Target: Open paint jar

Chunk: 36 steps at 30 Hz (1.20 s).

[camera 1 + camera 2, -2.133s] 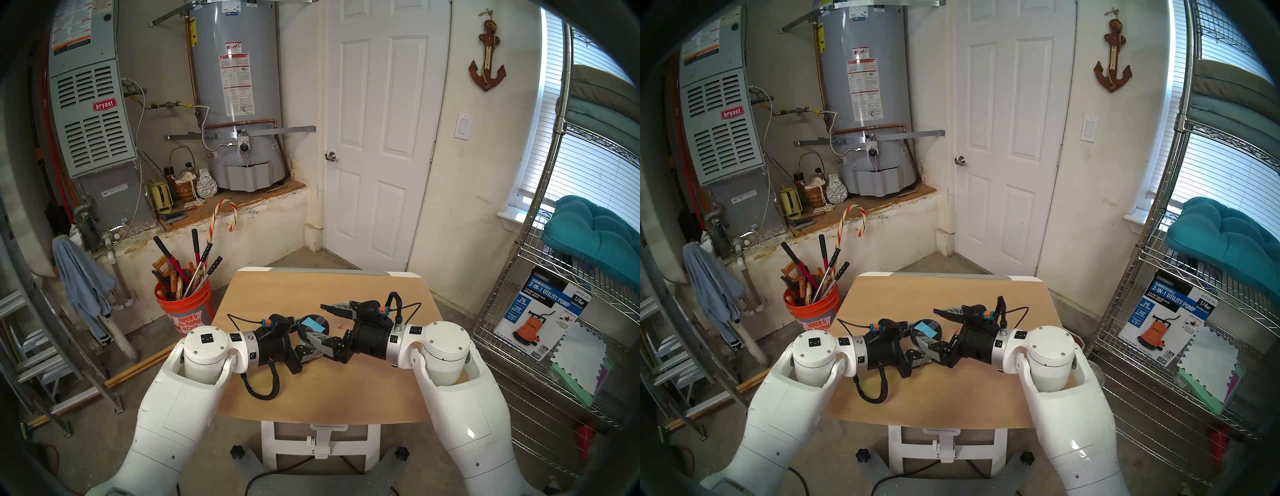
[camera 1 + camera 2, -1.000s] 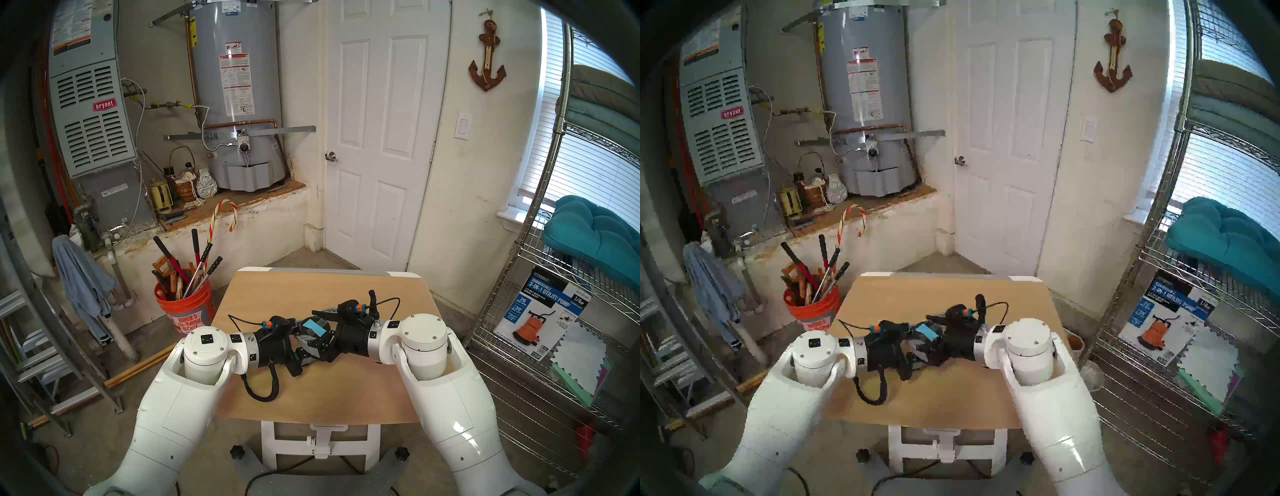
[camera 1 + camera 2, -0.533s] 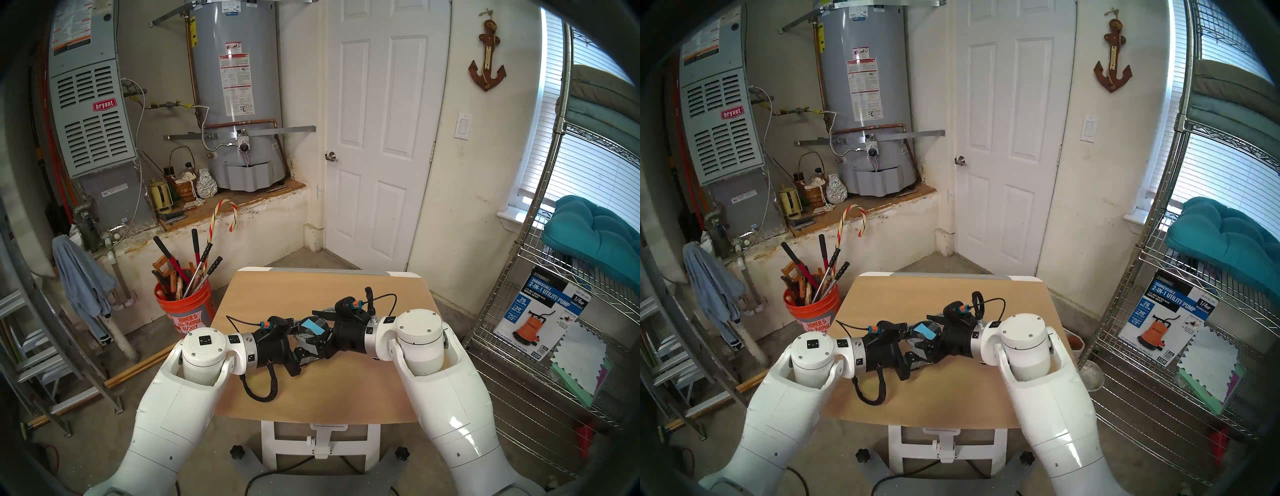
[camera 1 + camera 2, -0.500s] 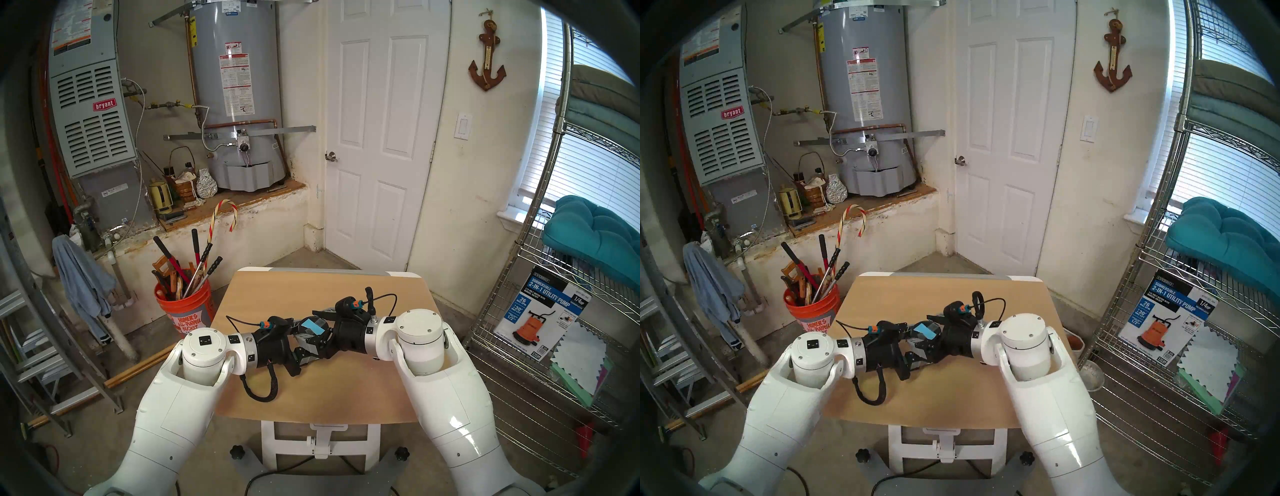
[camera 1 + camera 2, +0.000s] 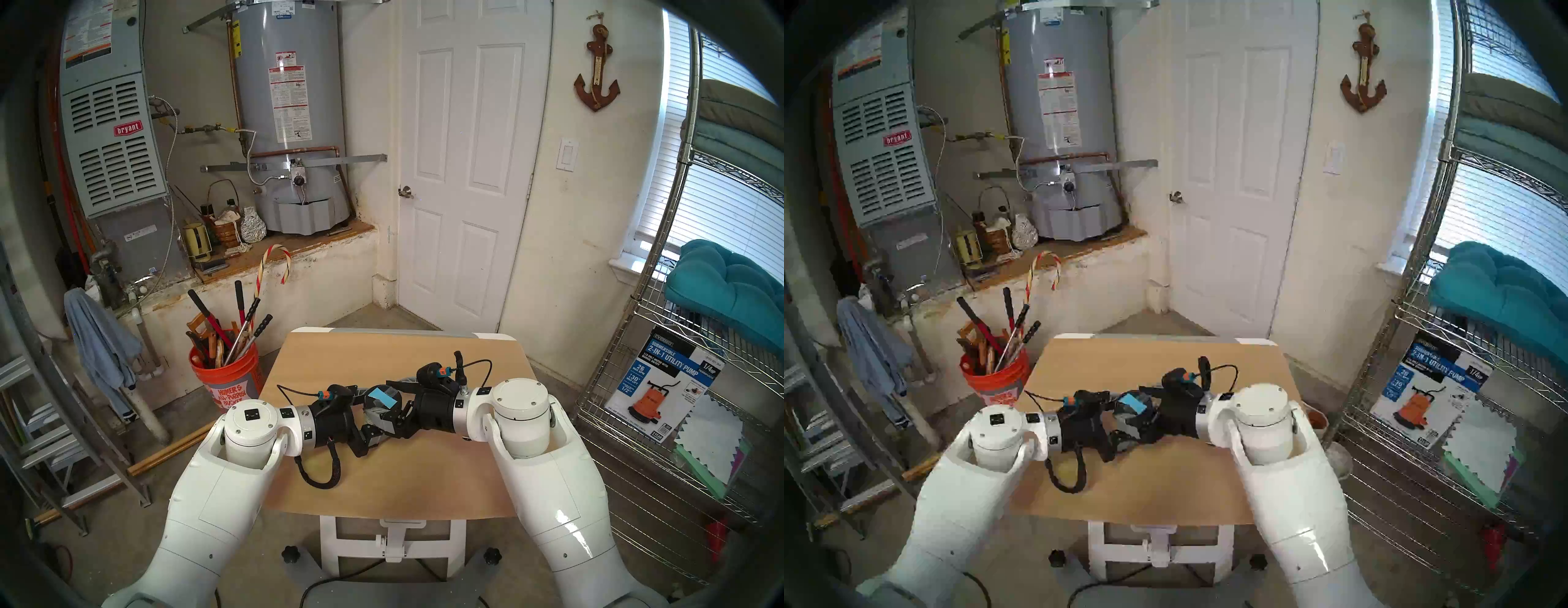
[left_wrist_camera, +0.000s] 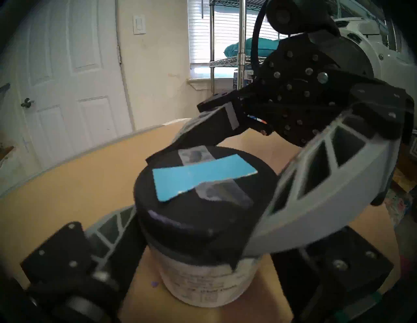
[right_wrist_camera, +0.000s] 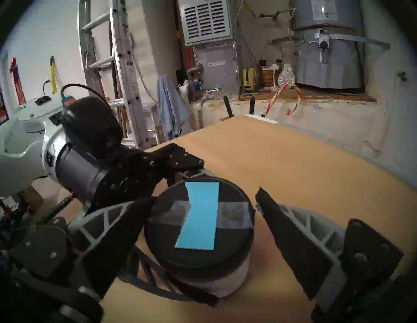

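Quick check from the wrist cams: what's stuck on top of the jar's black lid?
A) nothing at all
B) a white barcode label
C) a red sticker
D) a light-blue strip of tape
D: a light-blue tape strip lies across the top of the paint jar's black lid.

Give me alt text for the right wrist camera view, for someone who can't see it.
A small cylindrical paint jar with a round black screw lid bearing a light-blue tape strip stands on a tan wooden table. The right gripper straddles the lid, jaws wide, its right-hand finger clear of the lid; the left gripper flanks the jar body.
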Tool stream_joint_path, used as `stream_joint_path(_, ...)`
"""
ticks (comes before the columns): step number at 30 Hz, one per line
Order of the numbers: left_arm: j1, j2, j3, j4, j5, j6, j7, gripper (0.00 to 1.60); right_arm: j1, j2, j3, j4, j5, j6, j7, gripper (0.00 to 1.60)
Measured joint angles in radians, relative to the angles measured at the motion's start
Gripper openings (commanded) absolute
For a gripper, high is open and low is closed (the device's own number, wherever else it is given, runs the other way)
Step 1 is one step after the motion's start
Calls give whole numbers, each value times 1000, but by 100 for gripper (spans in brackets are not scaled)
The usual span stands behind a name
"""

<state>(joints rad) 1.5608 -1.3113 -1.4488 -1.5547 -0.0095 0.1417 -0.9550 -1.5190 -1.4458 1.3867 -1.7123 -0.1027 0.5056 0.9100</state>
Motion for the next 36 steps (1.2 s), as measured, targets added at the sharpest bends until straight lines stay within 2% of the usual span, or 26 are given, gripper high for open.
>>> stream_joint_path(1,0,1,0,-1,1,4,0,141,0,0,1,0,0,-1,1,160)
stream_joint_path(5,0,7,3,-8,5,25,-3,144,0,-1,3,0,0,-3,4,160)
stream_joint_path(11,-1,21,6,-10,19,52,-18,160,0,-2,7,1,0,-5,7,160)
stream_joint_path(18,-4,31,15,-9,33,72,-29,160,0,-4,12,1,0,-5,7,160)
stream_joint_path(22,-11,29,22,-4,41,73,-29,153,-1,-4,17,-1,1,-5,8,160)
stream_joint_path(28,-20,18,32,8,51,62,-15,153,-6,-4,24,-4,4,-5,11,160)
stream_joint_path(36,-32,2,40,40,55,38,13,144,-17,-3,34,-17,6,-3,28,160)
